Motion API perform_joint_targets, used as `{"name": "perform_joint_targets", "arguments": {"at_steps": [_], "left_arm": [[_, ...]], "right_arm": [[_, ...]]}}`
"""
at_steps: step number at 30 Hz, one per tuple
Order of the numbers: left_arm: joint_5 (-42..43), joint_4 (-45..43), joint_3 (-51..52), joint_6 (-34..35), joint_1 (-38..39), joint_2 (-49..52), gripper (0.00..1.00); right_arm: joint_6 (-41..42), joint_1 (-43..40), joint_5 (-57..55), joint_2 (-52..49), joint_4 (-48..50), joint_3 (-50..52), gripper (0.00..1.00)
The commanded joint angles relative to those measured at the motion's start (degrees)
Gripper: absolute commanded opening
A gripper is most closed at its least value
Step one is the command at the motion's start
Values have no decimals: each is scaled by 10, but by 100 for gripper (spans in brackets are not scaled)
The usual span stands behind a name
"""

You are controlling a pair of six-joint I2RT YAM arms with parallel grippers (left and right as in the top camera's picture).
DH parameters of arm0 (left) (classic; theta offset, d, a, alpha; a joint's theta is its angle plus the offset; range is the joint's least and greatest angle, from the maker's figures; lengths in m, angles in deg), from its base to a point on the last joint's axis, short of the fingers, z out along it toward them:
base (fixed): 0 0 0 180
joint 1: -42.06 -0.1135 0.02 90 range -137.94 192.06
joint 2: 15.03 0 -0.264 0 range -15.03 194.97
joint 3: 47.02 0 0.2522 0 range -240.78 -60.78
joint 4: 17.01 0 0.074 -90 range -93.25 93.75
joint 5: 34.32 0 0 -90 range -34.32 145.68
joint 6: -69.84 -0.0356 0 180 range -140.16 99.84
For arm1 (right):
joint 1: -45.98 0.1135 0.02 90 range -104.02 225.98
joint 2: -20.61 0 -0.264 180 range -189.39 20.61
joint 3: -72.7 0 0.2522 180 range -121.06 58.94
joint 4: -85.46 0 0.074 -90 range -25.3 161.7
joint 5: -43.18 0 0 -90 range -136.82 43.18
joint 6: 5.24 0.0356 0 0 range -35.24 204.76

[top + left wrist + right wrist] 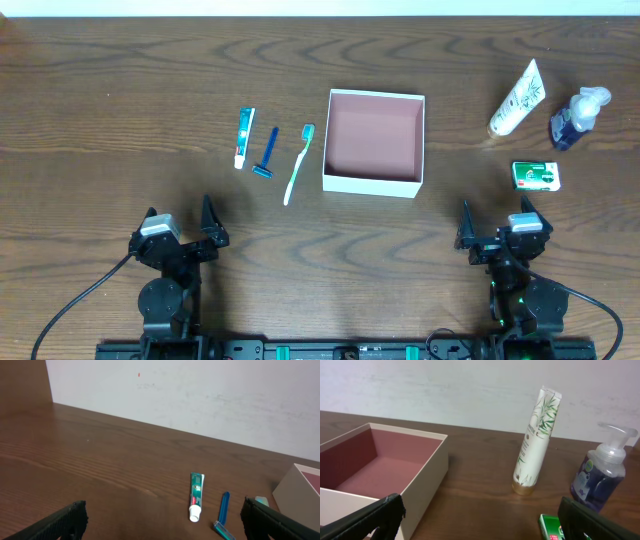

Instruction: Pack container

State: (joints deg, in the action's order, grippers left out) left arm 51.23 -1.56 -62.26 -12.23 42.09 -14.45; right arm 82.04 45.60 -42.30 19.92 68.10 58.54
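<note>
Your left gripper (180, 215) and right gripper (495, 215) hover well above the table near the near table edge, fingers spread wide, gripping nothing. Beyond and between them sits the square white cardboard container with a pink-brown inside (372, 184). To its left lie a toothpaste tube (245, 137), a blue razor (268, 152) and a toothbrush (298, 165). To its right are a white bamboo-print tube (517, 98), a blue pump bottle (572, 118) and a green soap box (536, 176).

— Bright?
— Evenly lit from above; the container (427, 475) throws only a soft shadow on the table (480, 505)
— Sharp?
— Overhead is crisp, wrist views softer, their lower corners blurred
</note>
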Motion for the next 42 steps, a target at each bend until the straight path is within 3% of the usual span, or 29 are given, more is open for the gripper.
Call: {"name": "perform_joint_targets", "arguments": {"at_steps": [1, 10, 17, 18, 24, 29, 35, 40, 42], "left_arm": [[-5, 21, 12, 3, -3, -3, 98], [-5, 21, 12, 3, -3, -3, 98], [-5, 21, 12, 3, -3, -3, 98], [-5, 21, 12, 3, -3, -3, 98], [-5, 21, 12, 3, -3, -3, 98], [-5, 21, 12, 3, -3, -3, 98], [-5, 21, 12, 3, -3, -3, 98], [-5, 21, 12, 3, -3, -3, 98], [-5, 21, 12, 3, -3, -3, 98]], "right_arm": [[5, 5, 4, 3, -2, 1, 99], [22, 6, 13, 3, -1, 1, 99], [330, 6, 46, 3, 4, 1, 99], [344, 6, 57, 3, 7, 1, 99], [271, 5, 231, 3, 104, -8, 99], [200, 5, 201, 0, 106, -90, 99], [96, -14, 70, -88, -49, -283, 99], [24, -36, -56, -271, -226, -509, 99], [10, -50, -55, -365, -309, -612, 99]]}}
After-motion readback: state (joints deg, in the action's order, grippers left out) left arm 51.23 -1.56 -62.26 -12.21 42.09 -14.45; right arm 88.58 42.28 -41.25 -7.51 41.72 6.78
